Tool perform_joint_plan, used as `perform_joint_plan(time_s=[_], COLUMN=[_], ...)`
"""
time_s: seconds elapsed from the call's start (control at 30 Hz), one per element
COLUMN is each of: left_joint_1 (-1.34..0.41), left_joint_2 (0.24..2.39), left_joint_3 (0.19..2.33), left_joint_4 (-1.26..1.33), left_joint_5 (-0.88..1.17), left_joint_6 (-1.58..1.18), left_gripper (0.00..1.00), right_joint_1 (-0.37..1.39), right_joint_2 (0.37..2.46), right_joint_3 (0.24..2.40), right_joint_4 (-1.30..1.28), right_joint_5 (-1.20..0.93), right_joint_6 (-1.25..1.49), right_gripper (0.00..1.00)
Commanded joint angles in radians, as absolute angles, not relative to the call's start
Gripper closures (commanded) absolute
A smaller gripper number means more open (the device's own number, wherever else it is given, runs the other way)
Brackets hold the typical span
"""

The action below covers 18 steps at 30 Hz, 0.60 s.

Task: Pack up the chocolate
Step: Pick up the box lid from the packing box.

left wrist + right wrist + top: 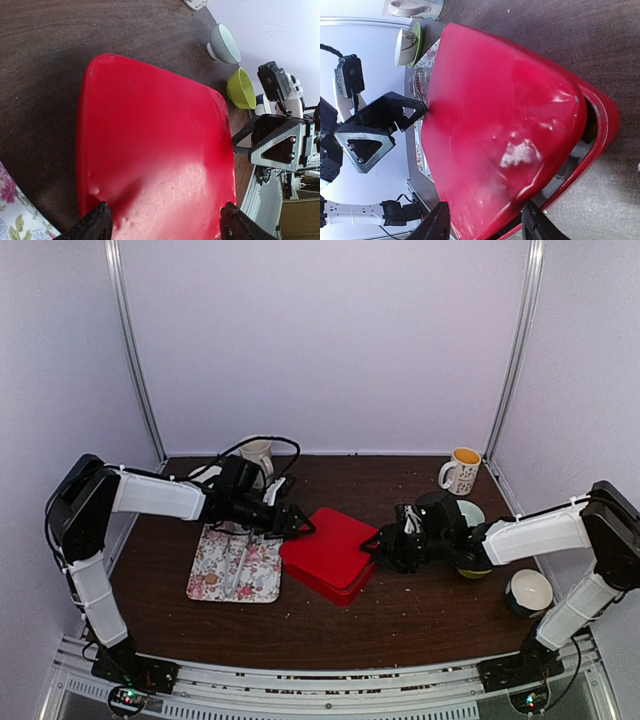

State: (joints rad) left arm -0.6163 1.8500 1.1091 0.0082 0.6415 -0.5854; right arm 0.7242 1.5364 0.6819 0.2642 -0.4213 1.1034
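Note:
The chocolate is out of view. A red lid (330, 545) lies askew over its red box in the middle of the table. In the right wrist view the lid (495, 125) sits tilted, with a dark gap above the box rim (609, 125). My left gripper (296, 525) is at the lid's far left corner. Its fingers stand wide and press against the two edges of the lid (150, 150), as the left wrist view shows (162, 216). My right gripper (378, 543) is at the right corner, its fingers (485, 216) on either side of that corner.
A floral tray (235, 565) with metal tongs (240, 558) lies left of the box. A white mug (258, 454) stands at the back, a patterned mug (462, 470) at the back right. A green bowl (472, 562), a grey bowl (225, 44) and a white bowl (529, 592) stand at the right.

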Motion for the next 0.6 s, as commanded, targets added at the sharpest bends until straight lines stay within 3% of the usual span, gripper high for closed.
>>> perform_joint_plan(time_s=[0.0,0.57], left_joint_1=[-0.616,-0.61], left_joint_2=[1.885,1.819], left_joint_3=[1.143,1.111], left_joint_4=[0.037,-0.003], left_joint_5=[0.671,0.587], left_joint_6=[-0.581,-0.571], left_gripper=[0.23,0.26], right_joint_1=[0.73,0.736], right_joint_2=[1.552,1.551], right_joint_3=[0.71,0.772], right_joint_4=[0.308,0.267], right_joint_5=[-0.435,-0.459], right_joint_6=[1.11,1.038], right_gripper=[0.53,0.56])
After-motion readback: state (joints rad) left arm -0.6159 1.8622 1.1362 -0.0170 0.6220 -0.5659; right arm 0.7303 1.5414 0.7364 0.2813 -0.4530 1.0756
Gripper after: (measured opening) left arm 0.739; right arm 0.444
